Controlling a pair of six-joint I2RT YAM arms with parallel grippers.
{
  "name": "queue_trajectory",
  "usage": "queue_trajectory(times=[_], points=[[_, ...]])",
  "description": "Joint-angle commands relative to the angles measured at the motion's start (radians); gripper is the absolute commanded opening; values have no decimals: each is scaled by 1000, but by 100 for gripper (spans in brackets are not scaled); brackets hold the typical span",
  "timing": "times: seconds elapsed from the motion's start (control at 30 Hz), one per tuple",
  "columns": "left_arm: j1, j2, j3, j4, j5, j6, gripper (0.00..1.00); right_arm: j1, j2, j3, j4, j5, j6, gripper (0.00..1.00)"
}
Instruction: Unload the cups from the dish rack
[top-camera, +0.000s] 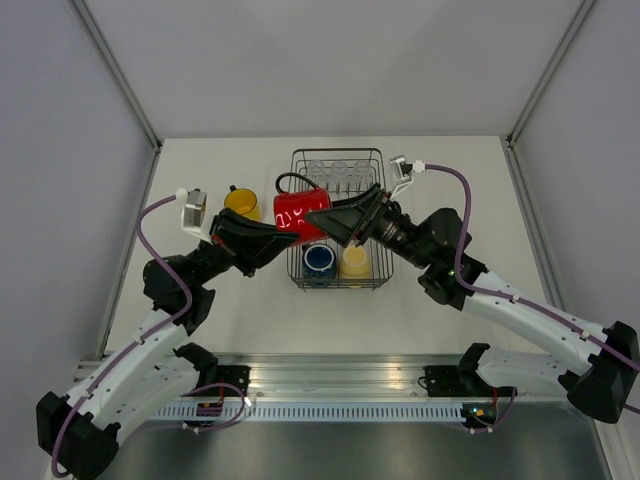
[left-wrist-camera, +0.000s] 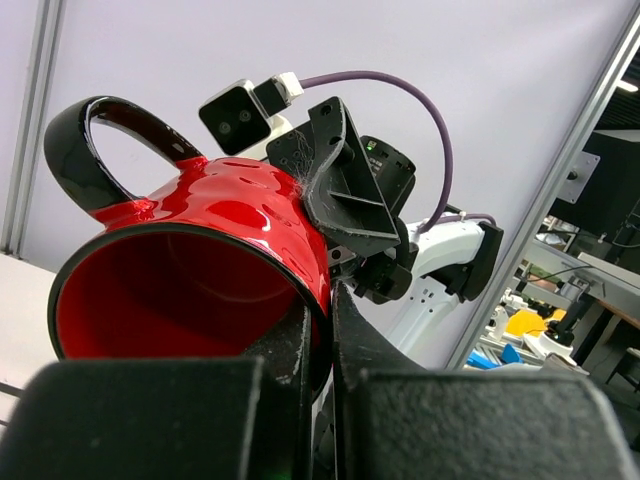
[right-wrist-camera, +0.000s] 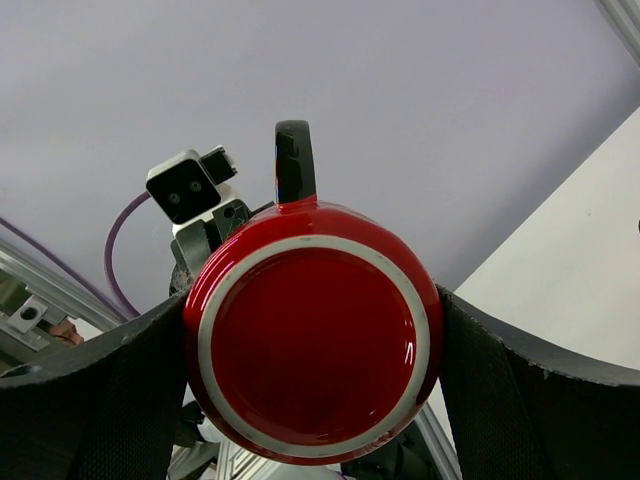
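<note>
- Pale table (top-camera: 200, 300) is carrying everything, its surface showing plain on both sides.
- Dark wire rack (top-camera: 337, 151) is sitting directly on it, at the middle, toward the far edge.
- Orange-yellow mug (top-camera: 241, 201) is standing upright on the table left of the rack, mouth up.
- Metal rail (top-camera: 330, 375) is running along the near edge, carrying both arm bases.

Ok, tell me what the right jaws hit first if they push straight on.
The red mug: its base sits dead ahead between the right gripper's jaws, apparently touching both. The left gripper lies just behind it.
</note>
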Motion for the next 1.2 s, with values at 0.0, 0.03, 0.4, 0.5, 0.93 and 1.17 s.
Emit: queue_trajectory(times=[0.0, 0.03, 0.4, 0.5, 0.93, 1.17], points=[[0, -6, 42, 39, -18, 90, 2, 43, -26, 11, 77, -33, 37, 14], [0, -10, 39, 41, -20, 96, 2, 42, -30, 11, 62, -21, 20, 30], [-2, -82, -18, 50, -81, 127, 2, 34, -56, 5, -32, 68, -68, 98], [0, -116, -44, 41, -132, 138, 2, 5, -76, -15, -29, 70, -49, 98], [0, -188, 146, -595, -509, 334, 2, -72, -220, 20, -321, 310, -212, 98], [1, -3, 396, -1111, -921, 417, 2, -72, -288, 65, -554, 439, -342, 98]])
